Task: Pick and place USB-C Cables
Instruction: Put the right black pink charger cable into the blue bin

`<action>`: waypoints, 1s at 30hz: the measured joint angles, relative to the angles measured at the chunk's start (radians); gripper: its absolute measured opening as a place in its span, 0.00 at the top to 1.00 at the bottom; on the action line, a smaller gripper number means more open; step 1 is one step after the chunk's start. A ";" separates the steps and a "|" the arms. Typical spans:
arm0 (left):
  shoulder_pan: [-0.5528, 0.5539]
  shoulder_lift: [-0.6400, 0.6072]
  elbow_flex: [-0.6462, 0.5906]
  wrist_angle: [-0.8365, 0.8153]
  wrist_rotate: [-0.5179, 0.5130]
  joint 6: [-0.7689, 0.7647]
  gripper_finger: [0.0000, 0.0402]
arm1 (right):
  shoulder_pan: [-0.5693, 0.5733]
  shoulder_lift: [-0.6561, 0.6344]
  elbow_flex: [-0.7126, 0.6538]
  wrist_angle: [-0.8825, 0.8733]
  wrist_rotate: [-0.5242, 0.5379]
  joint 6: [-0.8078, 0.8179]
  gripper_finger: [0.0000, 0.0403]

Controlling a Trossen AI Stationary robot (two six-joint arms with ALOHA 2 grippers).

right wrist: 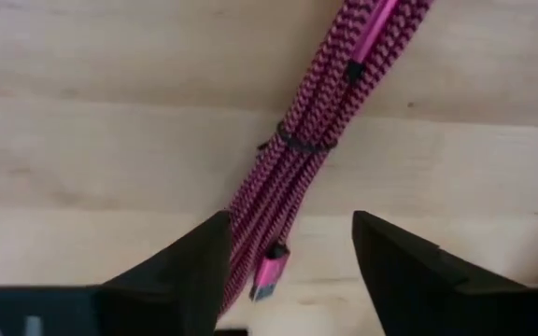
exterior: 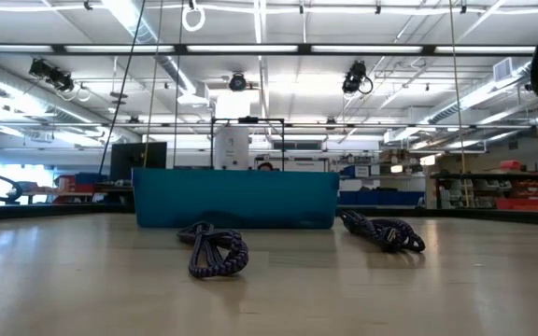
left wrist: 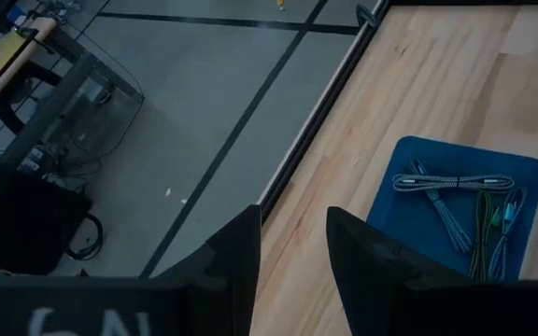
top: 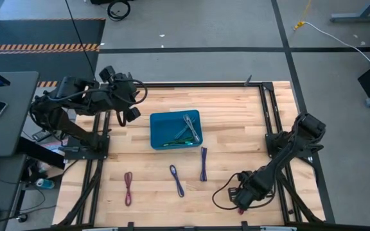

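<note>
The desk (top: 236, 122) is pale blond wood with a fine plank grain, framed in black rails. On it sits a bright blue tray (top: 156, 122), which reads as deep teal from the low view. Inside it lie a grey-and-white braided cable (left wrist: 451, 182) and a green one (left wrist: 481, 229) beside a teal one (left wrist: 502, 224). On the bare wood lie a maroon cable (top: 128, 188) and two blue-purple cables (top: 176, 180) (top: 203, 163), their weave speckled dark and violet. The magenta cable (right wrist: 306, 159) shows a pink-and-black herringbone braid, a black tie, and a metallic pink plug. Both hands (left wrist: 292, 271) (right wrist: 288, 271) are matt black. The floor appears grey with black lines.
</note>
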 joint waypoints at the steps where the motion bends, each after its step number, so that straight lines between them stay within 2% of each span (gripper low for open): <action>1: 0.000 0.000 0.000 0.000 0.000 0.000 0.68 | -0.004 0.005 0.000 0.003 0.001 0.001 0.39; 7: 0.000 0.000 0.000 0.000 0.001 -0.011 0.68 | -0.033 0.051 0.001 0.024 0.048 0.000 0.31; 12: 0.000 0.000 0.000 0.000 0.001 -0.019 0.68 | -0.049 0.074 0.003 0.033 0.037 -0.001 0.34; 16: 0.000 0.000 0.000 0.000 0.001 -0.020 0.68 | -0.053 0.074 0.003 0.048 0.022 -0.032 0.48; 22: 0.000 0.000 0.000 0.000 0.001 -0.019 0.68 | -0.071 0.062 0.001 0.057 0.017 -0.084 0.91; 23: 0.000 0.000 0.000 0.000 0.001 -0.018 0.68 | -0.077 0.060 0.000 0.059 0.016 -0.107 0.94; 26: 0.000 0.000 0.000 -0.002 0.001 -0.014 0.68 | -0.104 0.053 0.001 0.067 0.007 -0.171 0.95; 30: 0.000 0.001 0.000 -0.002 0.001 0.001 0.68 | -0.169 0.025 0.053 0.064 0.062 -0.310 0.96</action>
